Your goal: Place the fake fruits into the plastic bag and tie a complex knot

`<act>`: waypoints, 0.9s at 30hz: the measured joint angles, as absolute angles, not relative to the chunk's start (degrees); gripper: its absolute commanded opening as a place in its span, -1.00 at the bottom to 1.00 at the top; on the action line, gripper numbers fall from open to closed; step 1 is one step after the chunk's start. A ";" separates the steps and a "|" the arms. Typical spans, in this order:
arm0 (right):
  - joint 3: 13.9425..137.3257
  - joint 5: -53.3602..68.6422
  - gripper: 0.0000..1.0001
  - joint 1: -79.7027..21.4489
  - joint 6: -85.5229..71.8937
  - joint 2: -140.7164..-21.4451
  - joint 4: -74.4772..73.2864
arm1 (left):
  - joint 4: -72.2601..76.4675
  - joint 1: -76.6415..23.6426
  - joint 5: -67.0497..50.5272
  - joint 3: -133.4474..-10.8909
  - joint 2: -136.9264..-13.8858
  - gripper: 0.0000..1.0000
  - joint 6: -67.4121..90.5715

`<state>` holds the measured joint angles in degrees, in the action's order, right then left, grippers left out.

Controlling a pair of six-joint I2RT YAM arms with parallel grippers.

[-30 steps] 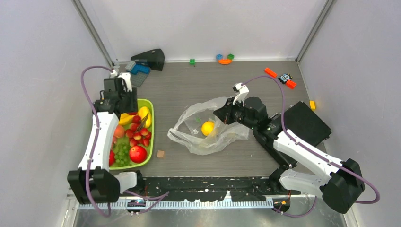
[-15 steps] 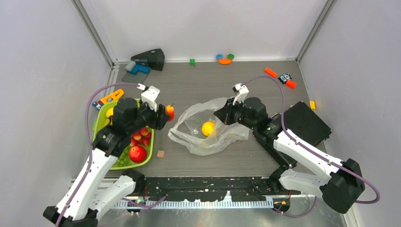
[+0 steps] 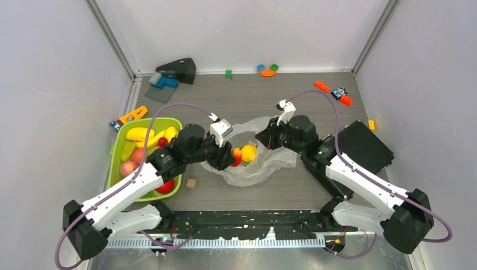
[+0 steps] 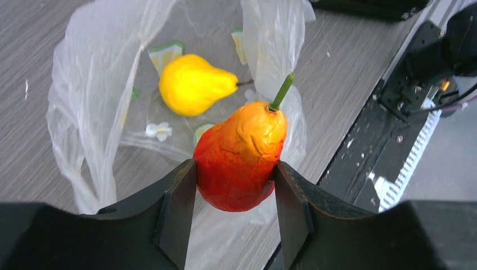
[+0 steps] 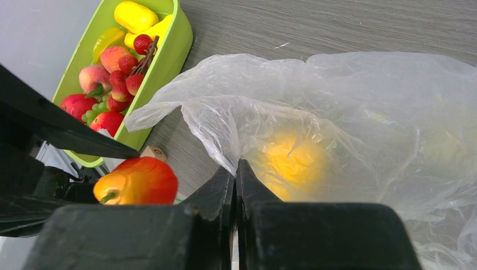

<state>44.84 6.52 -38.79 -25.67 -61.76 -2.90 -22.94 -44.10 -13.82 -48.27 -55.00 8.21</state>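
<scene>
Top: grey wood-grain desk (image 3: pixel 225 101) boxed by pale walls (image 3: pixel 242 28). The bag (image 3: pixel 264 166) lies mid-desk, and a green tray (image 3: pixel 163 120) of fruits (image 3: pixel 139 134) sits by the left edge.

Left wrist: left gripper (image 4: pixel 235 169) clamped on a red-orange pear (image 4: pixel 241 160) above the bag's mouth, yellow pear (image 4: pixel 191 84) inside.

Right wrist: right gripper (image 5: pixel 236 174) pinched together on the bag's rim.
</scene>
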 measured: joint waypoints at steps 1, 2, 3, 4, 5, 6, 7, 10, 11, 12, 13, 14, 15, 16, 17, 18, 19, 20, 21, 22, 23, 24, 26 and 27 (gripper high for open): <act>44.84 6.52 -0.90 -38.79 -25.67 -61.76 -3.05 | -21.69 -44.21 -13.85 -48.27 -56.18 -0.34 8.75; 44.84 6.52 -0.90 -38.79 -25.67 -61.76 -3.14 | -20.29 -44.25 -13.85 -48.29 -57.30 -0.36 9.28; 44.84 6.52 -0.90 -38.79 -25.67 -61.76 -3.18 | -19.16 -44.25 -13.82 -48.29 -58.26 -0.36 9.87; 44.84 6.52 -0.90 -38.79 -25.69 -61.76 -3.20 | -17.50 -44.34 -13.58 -48.29 -59.70 -0.36 10.55; 44.84 6.52 -0.90 -38.79 -25.67 -61.76 -3.20 | -16.45 -44.45 -13.21 -48.34 -60.80 -0.36 11.07; 44.84 6.52 -0.90 -38.81 -25.69 -61.76 -3.20 | -15.55 -44.56 -12.71 -48.38 -61.98 -0.36 11.66; 44.84 6.52 -0.90 -38.83 -25.69 -61.76 -3.20 | -14.57 -44.66 -11.86 -48.42 -63.31 -0.36 12.12; 44.84 6.55 -0.90 -38.89 -25.69 -61.87 -3.20 | -12.29 -44.95 -9.37 -48.51 -66.85 -0.34 13.17; 44.84 6.55 -0.90 -38.89 -25.69 -61.95 -3.20 | -11.81 -44.95 -8.58 -48.51 -67.81 -0.34 13.32; 44.84 6.55 -0.90 -38.89 -25.69 -62.04 -3.20 | -11.20 -44.97 -7.81 -48.51 -68.93 -0.34 13.41; 44.84 6.57 -0.90 -38.89 -25.71 -62.17 -3.18 | -10.68 -44.97 -7.33 -48.51 -69.65 -0.34 13.50; 44.84 6.59 -0.90 -38.89 -25.78 -62.28 -3.20 | -9.98 -44.97 -6.92 -48.49 -70.50 -0.34 13.63; 44.84 6.59 -0.90 -38.89 -25.85 -62.30 -3.20 | -9.21 -44.99 -6.55 -48.45 -71.29 -0.35 13.91; 44.84 6.61 -0.90 -38.89 -25.87 -62.30 -3.18 | -8.40 -45.04 -6.37 -48.34 -72.01 -0.35 14.31; 44.84 6.68 -0.90 -38.89 -25.89 -62.30 -3.14 | -7.75 -45.19 -6.15 -48.21 -72.69 -0.35 14.63; 44.84 6.74 -0.90 -38.89 -25.89 -62.33 -3.11 | -7.03 -45.36 -6.02 -48.07 -73.23 -0.35 14.85; 44.84 6.76 -0.90 -38.89 -25.89 -62.39 -3.11 | -6.26 -45.69 -5.93 -47.99 -74.06 -0.35 15.07; 44.84 6.79 -0.90 -38.89 -25.89 -62.54 -3.09 | -5.76 -46.15 -5.78 -47.97 -74.85 -0.35 15.29; 44.84 6.79 -0.90 -38.89 -25.89 -62.70 -3.07 | -5.32 -46.72 -5.76 -47.97 -75.75 -0.35 15.62; 44.84 6.83 -0.90 -38.89 -25.89 -62.94 -3.07 | -4.91 -47.31 -5.76 -47.97 -76.62 -0.35 15.90; 44.84 6.83 -0.90 -38.89 -25.91 -63.07 -3.07 | -4.47 -47.97 -5.76 -47.97 -77.62 -0.35 16.10; 44.84 6.94 -0.90 -38.89 -25.91 -63.29 -3.09 | -4.10 -48.53 -5.78 -47.99 -78.70 -0.35 16.23; 44.84 7.01 -0.90 -38.89 -25.91 -63.42 -3.11 | -3.84 -49.43 -5.78 -48.07 -80.49 -0.35 16.43; 44.84 7.01 -0.90 -38.89 -25.91 -63.42 -3.07 | -3.70 -49.82 -5.78 -48.10 -81.38 -0.35 16.56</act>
